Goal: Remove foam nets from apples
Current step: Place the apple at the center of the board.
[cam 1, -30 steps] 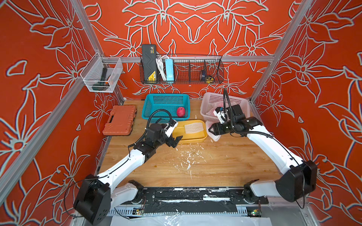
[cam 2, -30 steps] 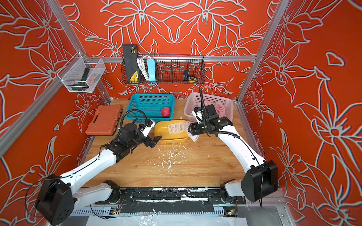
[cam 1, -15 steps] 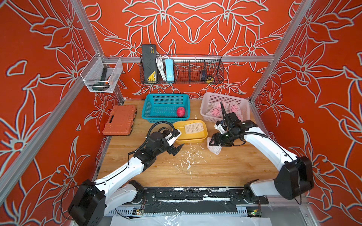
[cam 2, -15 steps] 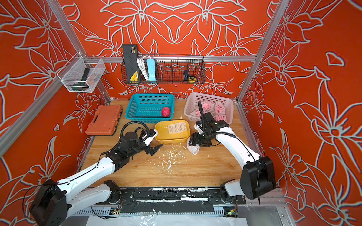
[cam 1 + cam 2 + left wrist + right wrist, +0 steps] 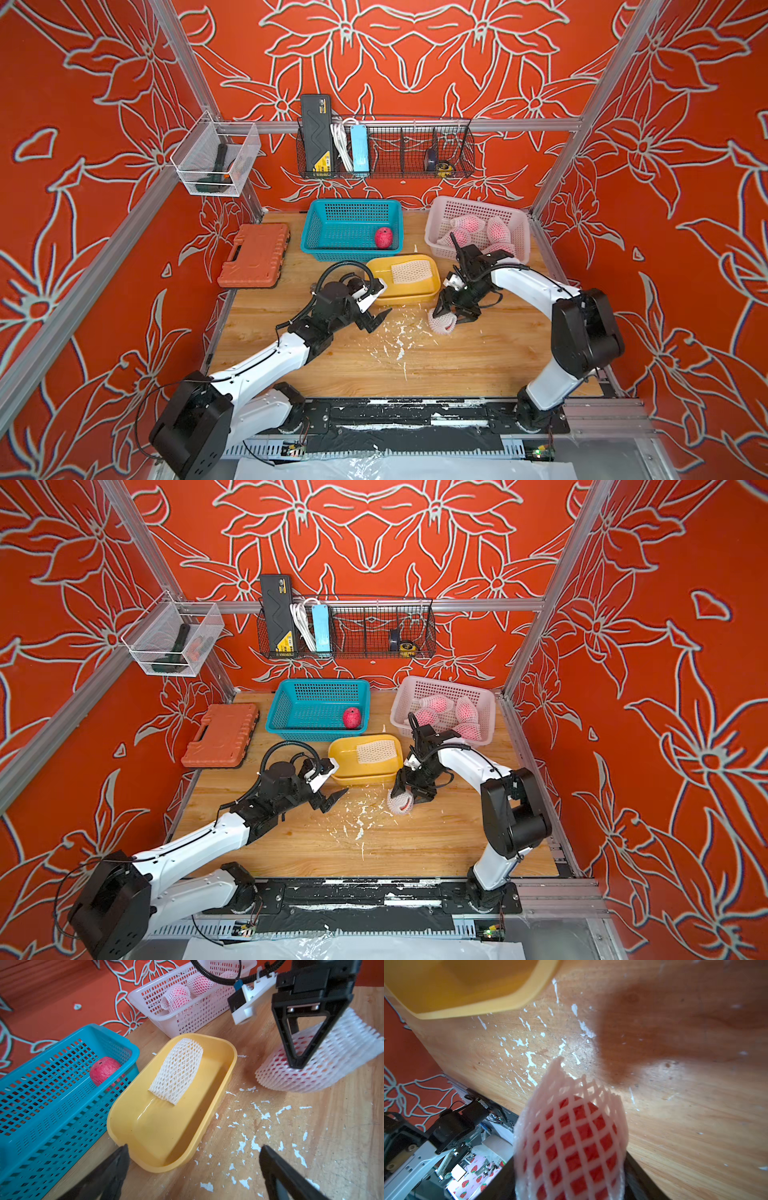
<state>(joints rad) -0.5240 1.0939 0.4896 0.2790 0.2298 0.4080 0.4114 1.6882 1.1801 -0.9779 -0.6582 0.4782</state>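
My right gripper [image 5: 451,315] [image 5: 410,795] is shut on a red apple in a white foam net [image 5: 441,324] [image 5: 400,804] [image 5: 571,1136], low at the wooden table just in front of the yellow tray. In the left wrist view that netted apple [image 5: 324,1064] lies tilted, its lower end at the table surface. My left gripper [image 5: 380,301] [image 5: 338,780] [image 5: 193,1147] is open and empty, left of the netted apple and apart from it. A bare apple [image 5: 383,237] [image 5: 105,1070] lies in the blue basket [image 5: 309,232]. An empty foam net [image 5: 411,269] [image 5: 178,1070] lies in the yellow tray [image 5: 415,293]. Several netted apples [image 5: 469,224] fill the pink basket [image 5: 440,208].
White foam crumbs [image 5: 395,338] are scattered on the table between the arms. An orange tool case [image 5: 254,255] lies at the left edge. A wire rack [image 5: 386,149] hangs on the back wall and a clear bin [image 5: 216,166] on the left wall.
My right gripper came away from the pink basket with the netted apple and went down to the table in front of the yellow tray. My left gripper barely moved, still open.
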